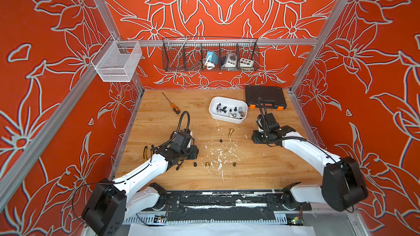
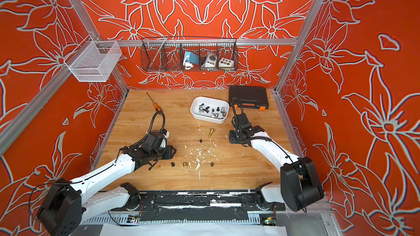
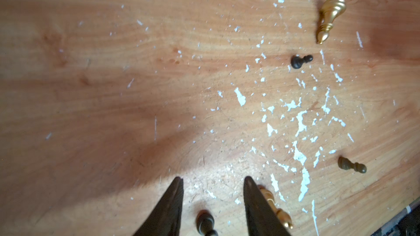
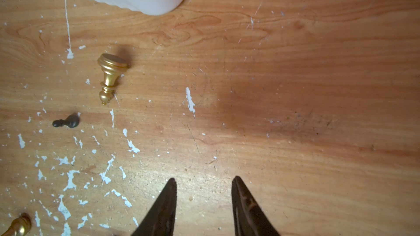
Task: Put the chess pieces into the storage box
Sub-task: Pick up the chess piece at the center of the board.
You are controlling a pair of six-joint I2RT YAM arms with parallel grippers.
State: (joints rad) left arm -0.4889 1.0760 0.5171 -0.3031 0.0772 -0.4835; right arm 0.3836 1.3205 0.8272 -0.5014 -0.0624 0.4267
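1. The wooden table (image 1: 261, 173) carries everything. The storage box (image 1: 223, 118) sits toward its far edge, and every place below is given from that box.
2. The left gripper (image 3: 213, 178) hangs well in front of the box and off to its left, low over the table. Its jaws stand partly apart and grasp nothing. A black pawn (image 3: 205, 222) shows in the gap between them, clear of both fingers.
3. The right gripper (image 4: 204, 178) hangs near the box's front right corner. Its jaws are also partly apart and empty, with only bare wood between them.
4. A black toolcase (image 1: 264, 96) lies just behind the box, to its right.
5. Inside the box lies a loose cluster of chess pieces (image 1: 229, 110), black and silver.
6. A screwdriver (image 1: 171, 104) lies well to the left of the box.
7. A gold bishop (image 4: 110, 76) lies on its side just in front of the box. A second gold piece (image 1: 207, 165) is well in front, just beside the black pawn.
8. A lying pawn (image 1: 221, 141) rests just past the bishop, farther from the box. A dark pawn (image 1: 234, 164) lies farther out still.
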